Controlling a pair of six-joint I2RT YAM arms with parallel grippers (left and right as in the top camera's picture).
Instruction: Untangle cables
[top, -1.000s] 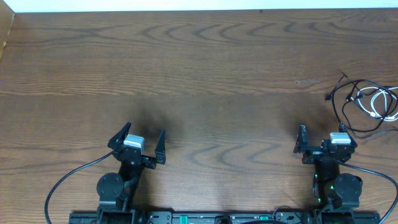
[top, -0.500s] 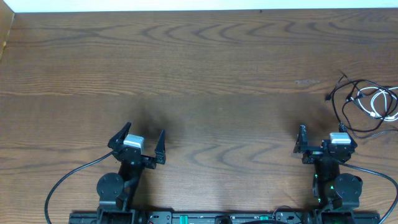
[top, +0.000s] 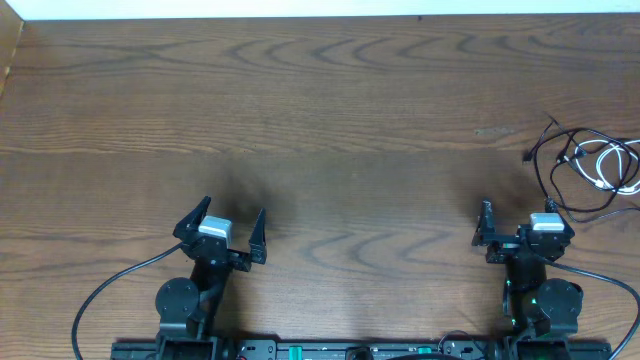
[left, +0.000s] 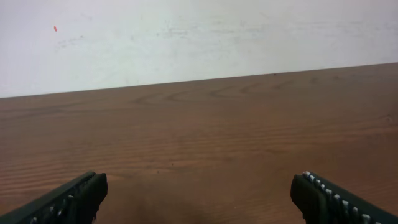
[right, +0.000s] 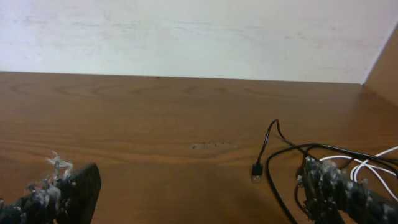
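Cables (top: 590, 170) lie tangled beyond and right of right gripper (right: 199, 186). We note it and left gripper (top: 230, 215) gaping, empty. Black cord's plug (right: 256, 173) points toward the robot.

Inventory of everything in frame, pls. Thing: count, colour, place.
black cables: at least two, thin, black, loose loops at the table's far right edge, small plug end pointing toward the middle
white cable: one, white/grey, looped inside the black ones' loops, same spot
table: one, brown wood grain, fills the overhead view
wall: one, white, behind the table's far edge
arm supply cables: two, thick, black, running from the arm bases at the near edge
left hand: one, black, open, near edge left, holding nothing
right hand: one, black, open, near edge right, short of the cables, holding nothing
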